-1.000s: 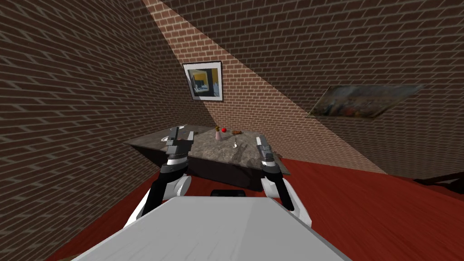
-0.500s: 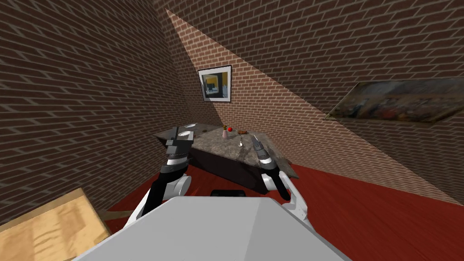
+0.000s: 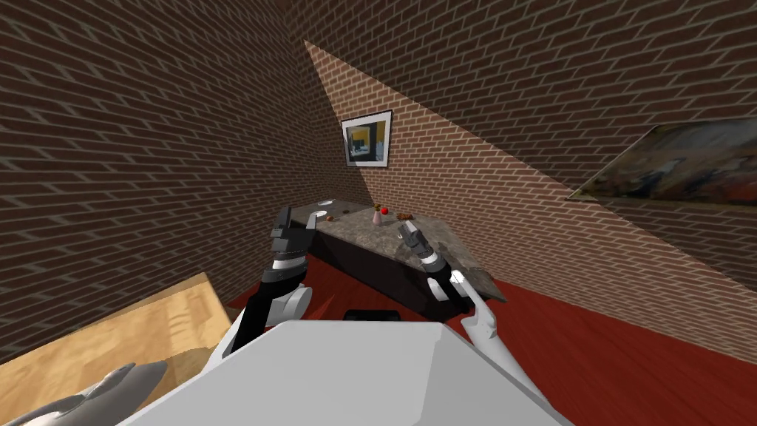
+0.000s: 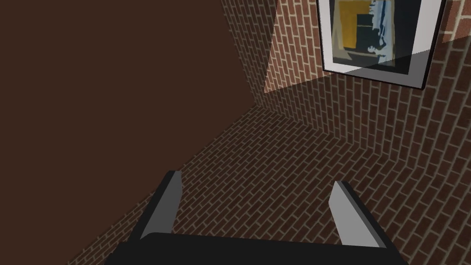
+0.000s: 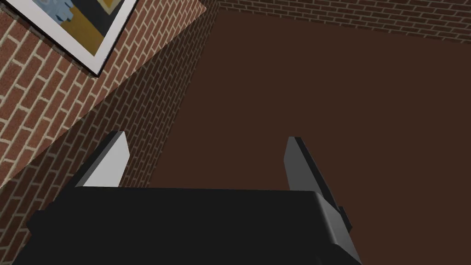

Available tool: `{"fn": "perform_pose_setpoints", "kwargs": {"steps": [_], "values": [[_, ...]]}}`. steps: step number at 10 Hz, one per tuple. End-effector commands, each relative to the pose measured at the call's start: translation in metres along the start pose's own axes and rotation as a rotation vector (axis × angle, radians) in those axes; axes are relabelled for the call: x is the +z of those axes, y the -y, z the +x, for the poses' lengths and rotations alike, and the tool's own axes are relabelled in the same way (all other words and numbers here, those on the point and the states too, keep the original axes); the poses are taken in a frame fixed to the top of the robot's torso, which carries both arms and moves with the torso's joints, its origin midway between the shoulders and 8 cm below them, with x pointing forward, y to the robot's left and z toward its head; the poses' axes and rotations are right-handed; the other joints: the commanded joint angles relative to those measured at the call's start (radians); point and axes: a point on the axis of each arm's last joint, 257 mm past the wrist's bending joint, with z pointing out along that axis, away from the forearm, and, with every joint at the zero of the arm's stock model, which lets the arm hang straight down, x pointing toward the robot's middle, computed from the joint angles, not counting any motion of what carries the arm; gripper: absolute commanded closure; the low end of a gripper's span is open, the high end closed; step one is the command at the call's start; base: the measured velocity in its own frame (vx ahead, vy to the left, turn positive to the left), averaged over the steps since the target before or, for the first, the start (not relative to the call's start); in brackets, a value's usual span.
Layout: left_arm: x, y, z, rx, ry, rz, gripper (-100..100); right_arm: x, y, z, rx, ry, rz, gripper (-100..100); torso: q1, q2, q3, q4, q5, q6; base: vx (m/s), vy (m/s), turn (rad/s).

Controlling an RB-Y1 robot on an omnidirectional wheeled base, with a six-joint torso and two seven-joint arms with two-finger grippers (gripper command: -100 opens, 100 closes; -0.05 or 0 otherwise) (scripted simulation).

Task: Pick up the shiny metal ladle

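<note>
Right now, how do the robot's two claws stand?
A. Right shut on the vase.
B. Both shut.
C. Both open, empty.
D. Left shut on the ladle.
C: the left claw and right claw each show fingers wide apart with nothing between them.

Brown brick walls (image 3: 133,133) with pale mortar lines, and a lighter reddish-tan wedge at centre. Deep red floor (image 3: 628,347) at lower right. Mottled grey-brown surface (image 3: 355,220) over a dark base. Pale tan wood-grain board (image 3: 111,340) at lower left. Left pincer (image 4: 256,179): light grey fingers (image 4: 164,207), black body.
</note>
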Motion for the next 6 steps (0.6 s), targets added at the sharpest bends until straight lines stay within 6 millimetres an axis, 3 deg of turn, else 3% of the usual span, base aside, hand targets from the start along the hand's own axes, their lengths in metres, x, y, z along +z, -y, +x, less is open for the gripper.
{"fn": "perform_pose_setpoints", "kwargs": {"steps": [1, 6], "values": [[0.000, 0.000, 0.000, 0.000, 0.000, 0.000, 0, 0.002, 0.001, 0.007, -0.052, -0.033, -0.018, -100, 0.000, 0.000, 0.000, 0.000, 0.000, 0.000, -0.029, 0.031, 0.115], [0.000, 0.000, 0.000, 0.000, 0.000, 0.000, 0, -0.002, 0.019, 0.051, -0.318, -0.219, -0.115, -100, -0.001, -0.001, 0.000, 0.000, 0.000, 0.001, -0.040, 0.040, 0.199]]}}
